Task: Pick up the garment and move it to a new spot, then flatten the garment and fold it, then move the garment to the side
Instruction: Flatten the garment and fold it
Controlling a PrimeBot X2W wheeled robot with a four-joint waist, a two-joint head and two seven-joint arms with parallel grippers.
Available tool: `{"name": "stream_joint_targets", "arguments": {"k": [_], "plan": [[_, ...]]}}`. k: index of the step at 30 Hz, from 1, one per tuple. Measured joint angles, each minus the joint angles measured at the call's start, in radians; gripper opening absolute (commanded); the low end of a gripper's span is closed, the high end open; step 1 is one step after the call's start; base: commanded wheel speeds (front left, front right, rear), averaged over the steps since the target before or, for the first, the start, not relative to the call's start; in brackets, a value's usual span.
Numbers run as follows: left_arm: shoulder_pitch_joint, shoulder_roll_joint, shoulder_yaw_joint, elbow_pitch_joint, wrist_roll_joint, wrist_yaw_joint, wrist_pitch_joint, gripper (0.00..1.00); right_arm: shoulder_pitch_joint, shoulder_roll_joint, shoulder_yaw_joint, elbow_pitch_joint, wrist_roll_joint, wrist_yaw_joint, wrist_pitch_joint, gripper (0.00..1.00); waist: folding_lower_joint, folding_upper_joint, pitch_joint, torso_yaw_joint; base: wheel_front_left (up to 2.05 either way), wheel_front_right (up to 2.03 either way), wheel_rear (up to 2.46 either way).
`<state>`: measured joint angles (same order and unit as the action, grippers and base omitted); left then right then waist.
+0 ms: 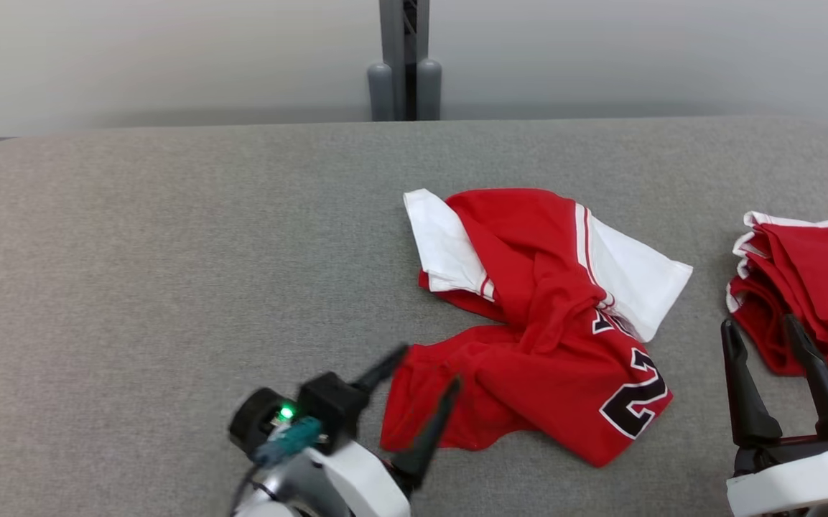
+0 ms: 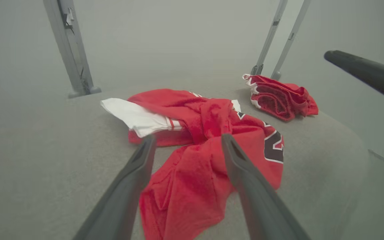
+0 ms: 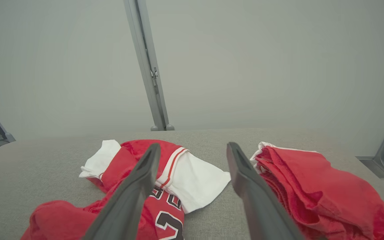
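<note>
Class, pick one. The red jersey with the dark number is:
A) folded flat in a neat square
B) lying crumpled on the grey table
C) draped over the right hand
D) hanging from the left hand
B: the jersey lies bunched on the grey table, while the left hand and the right hand are both open.

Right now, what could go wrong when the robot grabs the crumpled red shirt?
1. The shirt lies twisted in bunched layers. The open left claw, at its near edge, might pinch several layers at once, so it could lift as a lump.
2. The open right claw sits right by a second red garment. It might bump or grab that one by mistake.
</note>
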<state>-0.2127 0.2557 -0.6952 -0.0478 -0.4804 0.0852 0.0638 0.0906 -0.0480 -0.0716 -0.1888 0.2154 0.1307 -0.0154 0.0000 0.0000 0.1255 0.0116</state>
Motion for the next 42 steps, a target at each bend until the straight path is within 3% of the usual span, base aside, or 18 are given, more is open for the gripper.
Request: {"name": "stream_joint_targets", "arguments": {"k": [6,12,19,20,21,22,30,35,42], "plan": [[0.0,-0.016,-0.092,0.084,-0.036,-0.062,0.125,1.0,-0.021,0.0,0.006,0.008,0.006,0.0,-0.017,1.0,0.0,0.0,0.044,-0.036,0.0,0.0,0.0],[-0.023,-0.03,-0.096,0.197,-0.049,-0.068,0.139,1.0,-0.046,0.0,0.012,0.015,0.012,0.0,-0.036,1.0,0.0,0.0,0.086,-0.068,0.0,0.0,0.0],[-0.099,-0.064,-0.08,0.346,-0.056,-0.103,0.081,1.0,-0.075,0.0,0.015,0.036,0.016,0.0,-0.056,1.0,0.0,0.0,0.146,-0.109,0.0,0.0,0.0],[-0.105,-0.071,-0.078,0.36,-0.057,-0.105,0.074,0.85,-0.081,0.0,0.016,0.039,0.016,0.0,-0.057,1.0,0.0,0.0,0.152,-0.115,0.0,0.0,0.0],[-0.111,-0.075,-0.078,0.371,-0.057,-0.108,0.069,0.49,-0.084,0.0,0.017,0.039,0.017,0.0,-0.06,1.0,0.0,0.0,0.157,-0.119,0.0,0.0,0.0],[-0.12,-0.081,-0.078,0.382,-0.057,-0.111,0.064,0.0,-0.085,0.0,0.016,0.04,0.018,0.0,-0.064,1.0,0.0,0.0,0.162,-0.123,0.0,0.0,0.0],[-0.13,-0.053,-0.076,0.37,-0.048,-0.116,0.027,0.0,-0.095,0.0,-0.016,0.053,0.022,0.0,-0.078,1.0,0.0,0.0,0.174,-0.103,0.0,0.0,0.0],[-0.123,0.068,-0.046,0.272,-0.012,-0.084,0.043,0.0,-0.107,0.0,-0.041,0.054,0.022,0.0,-0.083,1.0,0.0,0.0,0.174,-0.06,0.0,0.0,0.0],[-0.151,0.247,0.069,0.095,0.017,-0.014,0.075,0.0,-0.14,0.0,-0.043,0.067,0.013,0.0,-0.079,1.0,0.0,0.0,0.163,0.003,0.0,0.0,0.0]]}}
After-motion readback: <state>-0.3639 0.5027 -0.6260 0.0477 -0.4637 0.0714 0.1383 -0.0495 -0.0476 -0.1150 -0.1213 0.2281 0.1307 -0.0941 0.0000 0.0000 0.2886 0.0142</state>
